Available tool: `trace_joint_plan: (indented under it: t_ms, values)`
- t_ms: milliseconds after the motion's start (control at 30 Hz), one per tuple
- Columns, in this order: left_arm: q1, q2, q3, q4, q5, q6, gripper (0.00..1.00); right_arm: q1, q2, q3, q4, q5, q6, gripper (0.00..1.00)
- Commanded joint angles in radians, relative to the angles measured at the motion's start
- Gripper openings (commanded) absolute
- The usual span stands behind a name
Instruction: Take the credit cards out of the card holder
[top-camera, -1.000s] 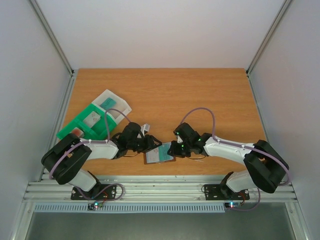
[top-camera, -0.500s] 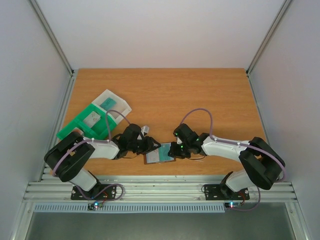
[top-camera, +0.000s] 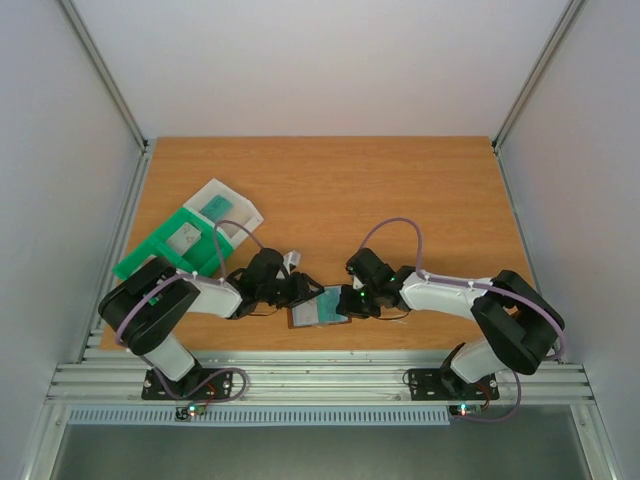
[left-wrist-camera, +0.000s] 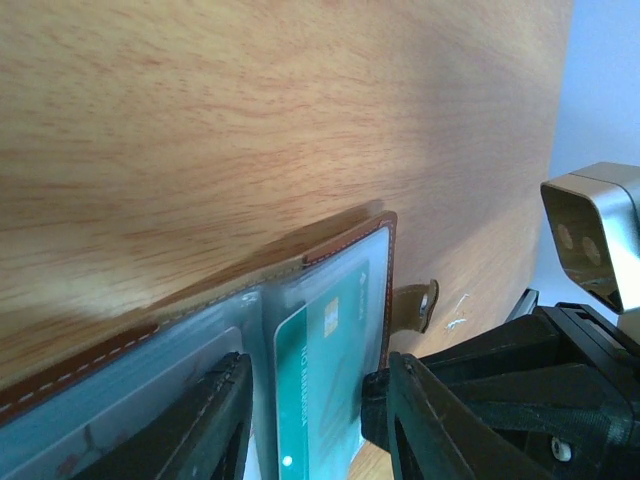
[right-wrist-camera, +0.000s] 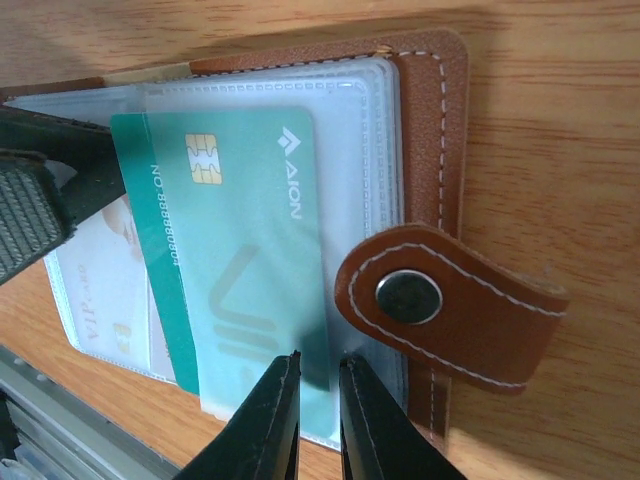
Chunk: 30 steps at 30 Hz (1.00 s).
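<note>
Right pincer (right-wrist-camera: 320, 362): clenched on the near edge of the teal card (right-wrist-camera: 235, 230), fingers almost meeting, tips low over the open card holder (right-wrist-camera: 432, 130).
Left pincer (left-wrist-camera: 315, 360): facing the right one across the holder, fingers spread either side of the teal card's page. Nothing is clamped, and whether it presses the holder down cannot be told.
Card holder: open flat on the table (top-camera: 400, 200), directly beneath both pincers, its snap strap (right-wrist-camera: 440, 300) just beside the right pincer's fingers.
Teal card: askew in its clear sleeve, one corner between the right pincer's fingers.
Second card (right-wrist-camera: 100, 295): pale, sleeved, beyond the teal one toward the left pincer, with neither pincer on it.
Green tray (top-camera: 165, 250): well behind the left pincer.
Stage: by the look of it, the first pull is about to begin; no card is out.
Risk: the fingers may have caught the sleeve along with the card, so a pull could drag or lift the whole holder unless the left pincer pins it. A thin corner hold could also slip off the glossy card.
</note>
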Motion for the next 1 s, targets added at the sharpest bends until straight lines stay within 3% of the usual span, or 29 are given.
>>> trace_joint_plan:
  t_ms: [0, 200, 467, 700, 967]
  values:
    - [-0.004, 0.058, -0.019, 0.109, 0.006, -0.015, 0.38, 0.007, 0.026, -0.002, 0.012, 0.015, -0.009, 0.15]
    - [-0.004, 0.11, -0.015, 0.171, 0.022, -0.034, 0.3, 0.007, 0.023, 0.001, 0.005, 0.022, -0.013, 0.15]
    - [-0.004, 0.084, -0.017, 0.109, -0.013, -0.025, 0.02, 0.007, 0.023, -0.001, 0.0, 0.028, -0.015, 0.15]
    - [-0.003, 0.021, -0.021, 0.059, -0.024, -0.006, 0.0, 0.006, 0.022, -0.004, -0.007, 0.038, -0.012, 0.15]
    - [-0.003, -0.119, 0.022, -0.189, -0.109, 0.083, 0.0, 0.007, 0.011, -0.002, -0.028, 0.061, -0.014, 0.15]
